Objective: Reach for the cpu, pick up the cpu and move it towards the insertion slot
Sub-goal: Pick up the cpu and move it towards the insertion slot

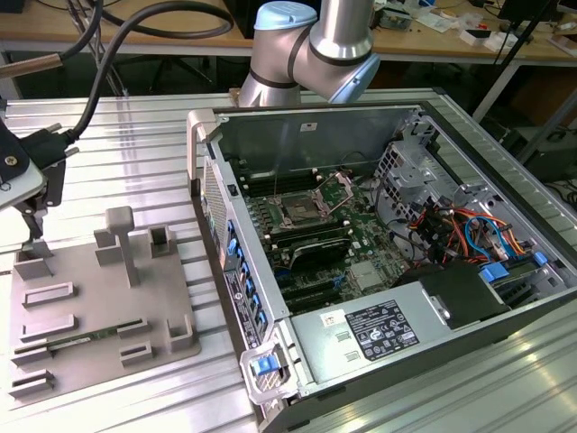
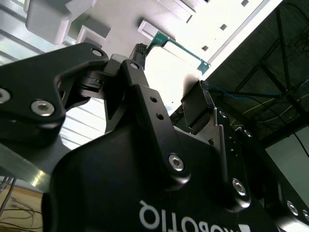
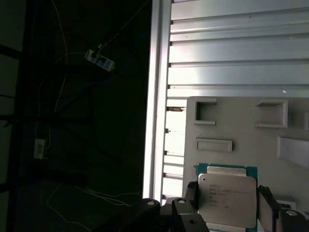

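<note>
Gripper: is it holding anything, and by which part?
Yes, the cpu. The gripper sits around the cpu at two opposite edges and grips it there.

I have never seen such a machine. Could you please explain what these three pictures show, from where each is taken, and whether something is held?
This is one robot arm with a claw at its end. The exterior view comes from a camera off the arm: on a metal table stands an open computer case, with the insertion slot on its green board; a grey tray lies on the exterior view's left. Both wrist views come from cameras riding on the arm. In the first wrist view the claw is placed around the cpu, a silvery square chip held above the tray. The claw already grips the cpu.
</note>
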`<state>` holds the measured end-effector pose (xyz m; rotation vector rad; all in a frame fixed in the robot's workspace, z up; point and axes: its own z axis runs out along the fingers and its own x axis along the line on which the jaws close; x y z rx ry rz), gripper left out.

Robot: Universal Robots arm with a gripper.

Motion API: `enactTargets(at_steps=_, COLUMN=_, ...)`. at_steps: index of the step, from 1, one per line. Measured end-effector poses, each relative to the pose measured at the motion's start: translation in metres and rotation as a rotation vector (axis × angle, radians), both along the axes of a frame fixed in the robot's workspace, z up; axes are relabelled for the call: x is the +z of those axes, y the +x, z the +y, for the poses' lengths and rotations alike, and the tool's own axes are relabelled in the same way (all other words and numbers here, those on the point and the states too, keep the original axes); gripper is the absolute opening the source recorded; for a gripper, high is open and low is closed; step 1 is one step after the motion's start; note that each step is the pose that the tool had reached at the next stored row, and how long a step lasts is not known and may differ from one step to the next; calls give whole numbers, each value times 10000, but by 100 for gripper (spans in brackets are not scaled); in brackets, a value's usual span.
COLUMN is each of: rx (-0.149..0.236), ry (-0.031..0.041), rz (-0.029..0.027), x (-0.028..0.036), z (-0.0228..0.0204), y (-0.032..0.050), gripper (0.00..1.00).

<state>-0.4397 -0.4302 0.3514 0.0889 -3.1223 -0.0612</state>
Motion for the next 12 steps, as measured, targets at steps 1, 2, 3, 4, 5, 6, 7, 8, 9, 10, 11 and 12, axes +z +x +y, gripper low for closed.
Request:
enactTargets(at_steps=1, rx=0, ry=0, rz=0, x=1, z=0, y=0, gripper=55)
enactTargets(at_steps=2, rx=0, ry=0, rz=0, x=4, z=0, y=0, gripper=55)
enactTargets(at_steps=3, rx=0, ry=0, rz=0, x=9, z=0, y=0, gripper=55)
enactTargets(at_steps=4, rx=0, ry=0, rz=0, x=12, z=0, y=0, gripper=55)
enactTargets(at_steps=5, rx=0, ry=0, rz=0, x=15, z=0, y=0, gripper=55)
enactTargets(at_steps=6, rx=0, ry=0, rz=0, x=18, z=0, y=0, gripper=55)
enactTargets(at_steps=7, rx=0, ry=1, rz=0, x=19, z=0, y=0, gripper=55)
enactTargets(at_steps=8, rx=0, ry=0, rz=0, x=21, z=0, y=0, gripper=55)
enactTargets(at_steps=9, rx=0, ry=1, rz=0, x=24, z=0, y=0, gripper=55)
enactTargets(at_steps=10, rx=0, ry=0, rz=0, x=27, z=0, y=0, gripper=55)
enactTargets(at_steps=11, rx=0, ry=1, rz=0, x=27, z=0, y=0, gripper=55)
enactTargets(at_steps=12, rx=0, ry=1, rz=-1, x=28, z=0, y=0, gripper=55)
